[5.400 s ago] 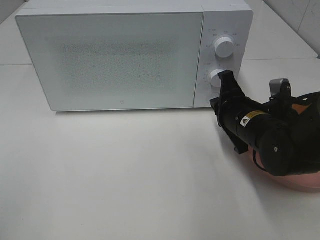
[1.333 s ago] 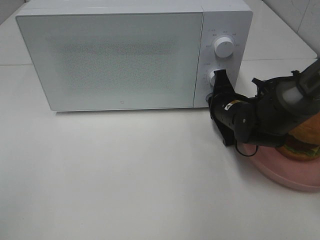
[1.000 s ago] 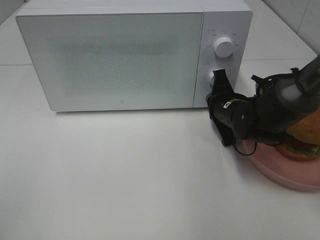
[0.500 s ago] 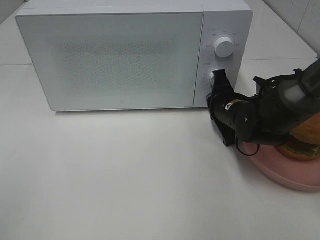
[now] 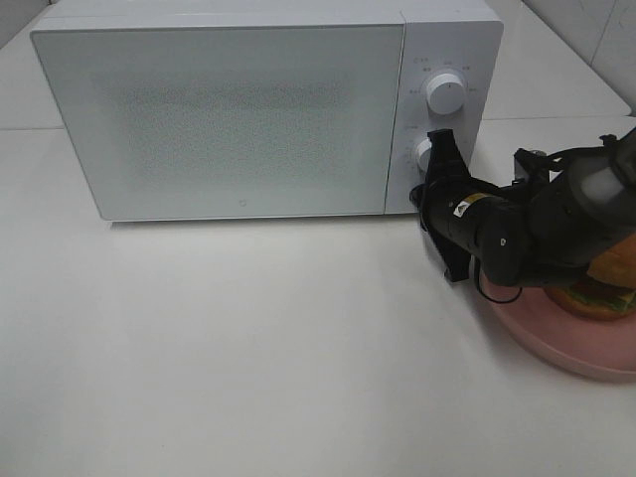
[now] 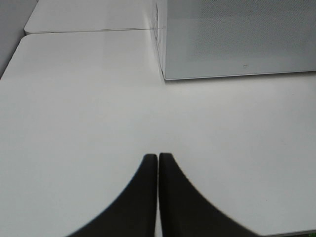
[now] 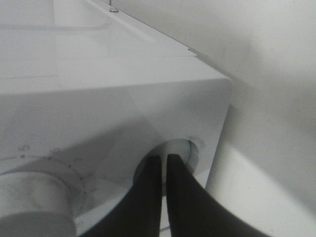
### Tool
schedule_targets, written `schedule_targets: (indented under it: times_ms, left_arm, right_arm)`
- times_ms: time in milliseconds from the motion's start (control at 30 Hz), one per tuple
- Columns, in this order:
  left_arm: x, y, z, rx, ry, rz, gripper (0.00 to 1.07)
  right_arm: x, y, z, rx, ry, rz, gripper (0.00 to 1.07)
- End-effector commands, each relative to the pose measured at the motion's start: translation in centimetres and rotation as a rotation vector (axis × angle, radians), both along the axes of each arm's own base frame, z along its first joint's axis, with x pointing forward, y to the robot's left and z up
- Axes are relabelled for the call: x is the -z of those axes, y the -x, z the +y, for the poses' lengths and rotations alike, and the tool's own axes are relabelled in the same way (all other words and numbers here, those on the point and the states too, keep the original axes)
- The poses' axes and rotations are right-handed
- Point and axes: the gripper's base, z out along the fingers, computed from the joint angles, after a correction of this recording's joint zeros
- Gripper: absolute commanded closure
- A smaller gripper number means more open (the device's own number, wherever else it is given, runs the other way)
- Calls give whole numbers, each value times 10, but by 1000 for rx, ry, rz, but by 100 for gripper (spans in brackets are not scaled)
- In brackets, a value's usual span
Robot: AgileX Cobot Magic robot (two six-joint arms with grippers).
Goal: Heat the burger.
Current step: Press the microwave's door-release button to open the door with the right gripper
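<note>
The burger sits on a round pink plate at the table's right edge, mostly hidden behind my right arm. The white microwave stands at the back with its door closed. My right gripper is shut and empty, with its tips at the bottom of the control panel, below the lower knob. In the right wrist view the shut fingertips touch a round white button on the panel. My left gripper is shut and empty above bare table, in front of the microwave's left corner.
The upper knob sits above the lower one. The white table stretches in front of the microwave. A tiled wall rises at the back right. The left arm does not show in the exterior view.
My right arm has moved a little over the plate, which uncovered more of the burger. It is now holding still. The microwave door has stayed closed.
</note>
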Motion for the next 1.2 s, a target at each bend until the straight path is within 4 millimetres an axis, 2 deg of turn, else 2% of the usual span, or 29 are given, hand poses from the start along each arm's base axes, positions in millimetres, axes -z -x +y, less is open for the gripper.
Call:
schedule_targets:
  times_ms: [33,867,1067,1200]
  left_arm:
    - [-1,2,-1,1,9,-26,106]
    - [-1,2,-1,1,9,-26,106]
    - [-1,2,-1,1,9,-26,106]
    - [-1,2,-1,1,9,-26,106]
  right_arm:
    - [-39,-15,-1,31,-32,-359,106]
    - [-51,-43,5,96,-57,-478,106]
    - [-49,-39,3,98,-63,-454,105]
    - [-50,-24,2,54,-51,-315,105]
